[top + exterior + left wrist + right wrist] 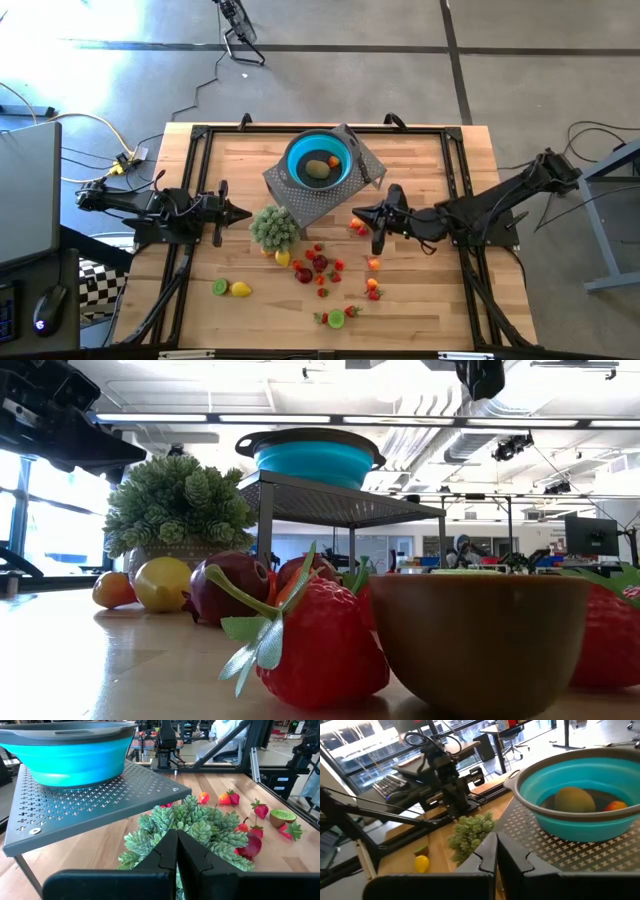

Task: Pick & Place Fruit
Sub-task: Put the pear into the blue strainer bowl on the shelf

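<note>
Hiding from low view: bowl's [575, 805] 2 fruit [575, 800].

— What sort of place is this?
— A robotics lab: bare concrete floor [520, 30], exposed ceiling ducts [420, 440], computer monitors on far desks [592, 535], black keyboard [395, 784] beside the wooden workbench [420, 170].

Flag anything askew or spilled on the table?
Nothing spilled. The blue bowl sits upright on the perforated metal stand, which is turned at an angle to the table's edges. Fruit lies loose across the wood, as the task expects.
</note>
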`<action>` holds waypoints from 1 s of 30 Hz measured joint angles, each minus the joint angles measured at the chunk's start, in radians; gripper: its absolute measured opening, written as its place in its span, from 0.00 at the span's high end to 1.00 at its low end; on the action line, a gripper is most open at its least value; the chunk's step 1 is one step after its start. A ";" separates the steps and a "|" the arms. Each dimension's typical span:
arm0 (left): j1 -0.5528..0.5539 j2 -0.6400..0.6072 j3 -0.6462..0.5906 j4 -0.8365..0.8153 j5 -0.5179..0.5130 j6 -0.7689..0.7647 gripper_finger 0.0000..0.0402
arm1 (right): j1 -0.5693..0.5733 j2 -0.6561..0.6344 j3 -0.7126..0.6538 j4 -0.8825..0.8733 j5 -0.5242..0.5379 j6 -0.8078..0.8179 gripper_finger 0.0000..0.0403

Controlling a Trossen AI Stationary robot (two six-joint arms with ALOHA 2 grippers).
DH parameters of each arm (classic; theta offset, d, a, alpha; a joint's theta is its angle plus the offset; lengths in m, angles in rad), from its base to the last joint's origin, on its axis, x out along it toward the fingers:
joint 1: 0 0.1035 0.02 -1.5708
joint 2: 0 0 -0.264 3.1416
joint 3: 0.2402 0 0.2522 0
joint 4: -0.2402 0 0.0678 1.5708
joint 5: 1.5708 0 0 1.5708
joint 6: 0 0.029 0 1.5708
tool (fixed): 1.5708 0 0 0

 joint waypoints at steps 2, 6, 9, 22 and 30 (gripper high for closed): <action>0.000 0.000 0.000 0.000 0.005 -0.057 1.00 | 0.004 0.000 0.000 0.000 0.000 0.022 0.99; 0.000 0.000 0.000 0.000 0.008 -0.151 1.00 | 0.007 0.000 0.000 0.000 0.000 0.075 0.99; 0.000 0.000 0.000 0.000 0.010 -0.150 1.00 | 0.007 0.000 0.000 -0.005 0.000 0.108 0.99; 0.000 0.000 0.000 0.000 0.017 -0.184 1.00 | 0.006 0.000 0.000 -0.013 0.046 0.096 0.99; 0.000 0.000 0.000 0.000 0.017 -0.190 1.00 | 0.006 0.000 0.000 -0.014 0.044 0.072 0.99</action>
